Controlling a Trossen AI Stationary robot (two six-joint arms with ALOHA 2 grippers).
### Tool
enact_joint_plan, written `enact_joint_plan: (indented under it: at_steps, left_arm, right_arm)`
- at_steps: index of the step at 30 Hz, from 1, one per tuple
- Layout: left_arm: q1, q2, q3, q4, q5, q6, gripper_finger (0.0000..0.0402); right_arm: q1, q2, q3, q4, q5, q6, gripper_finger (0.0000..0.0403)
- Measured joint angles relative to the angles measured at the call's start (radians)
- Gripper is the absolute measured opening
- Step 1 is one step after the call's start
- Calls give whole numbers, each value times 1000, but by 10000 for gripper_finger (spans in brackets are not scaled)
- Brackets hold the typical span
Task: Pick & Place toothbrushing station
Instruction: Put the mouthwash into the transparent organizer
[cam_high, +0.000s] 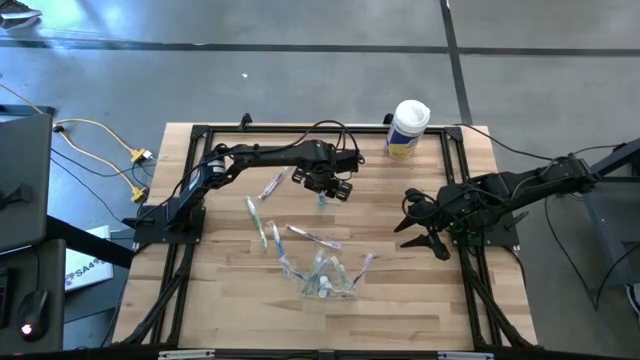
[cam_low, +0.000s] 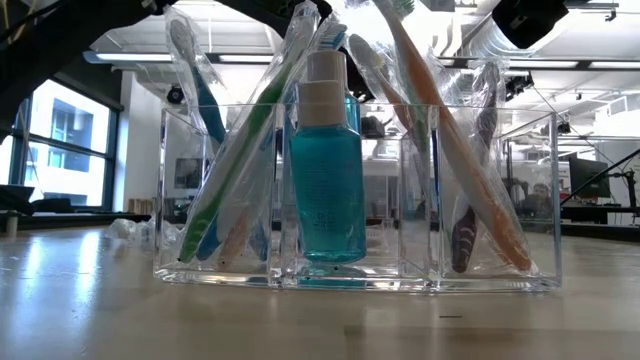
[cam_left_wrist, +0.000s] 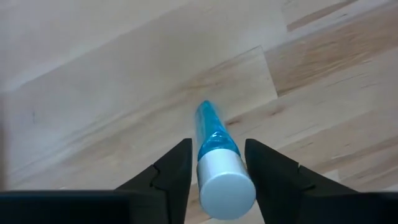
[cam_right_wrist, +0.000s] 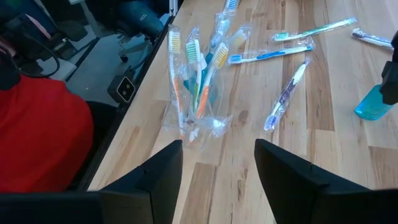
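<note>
My left gripper (cam_high: 323, 190) is over the table's far middle, closing on a small teal tube (cam_left_wrist: 214, 140) with a white cap. The tube also shows in the right wrist view (cam_right_wrist: 372, 106). The clear plastic holder (cam_high: 325, 282) stands near the table's front middle. It holds several wrapped toothbrushes (cam_low: 455, 150) leaning against its walls and a teal bottle (cam_low: 327, 175) standing upright. Several wrapped toothbrushes (cam_high: 256, 218) lie flat on the table between my left gripper and the holder. My right gripper (cam_high: 408, 222) is open and empty at the table's right. My left gripper is about to pinch the teal tube between its two fingers, on the body just under the white cap (cam_left_wrist: 216, 148). The fingers come from above, pointing down, and lie along the tube. The tube stands nearly upright, cap up. I cannot tell whether its lower end (cam_left_wrist: 205, 111) touches the table.
A large white canister with a yellow label (cam_high: 408, 128) stands at the table's far right. A black frame (cam_high: 190, 180) runs along the table's edges. Bare wood lies at the near left (cam_high: 220, 300). A person in red (cam_right_wrist: 43, 137) is beyond the table's near edge.
</note>
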Motion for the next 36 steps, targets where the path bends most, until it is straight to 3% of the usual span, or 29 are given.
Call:
enact_joint_plan:
  at_steps: [11,22,31,36]
  left_arm:
    - [1,34,3,-2,55,21,98]
    - [0,42,4,0,50,55,92]
    - [-29,-27,-5,-69,27,105,92]
    - [-73,-131,-2,-124,-72,97,92]
  right_arm:
    - [0,0,0,-2,0,0,193]
    - [0,0,0,-7,0,0,193]
    - [0,0,0,5,0,21,193]
    - [0,0,0,19,0,57,193]
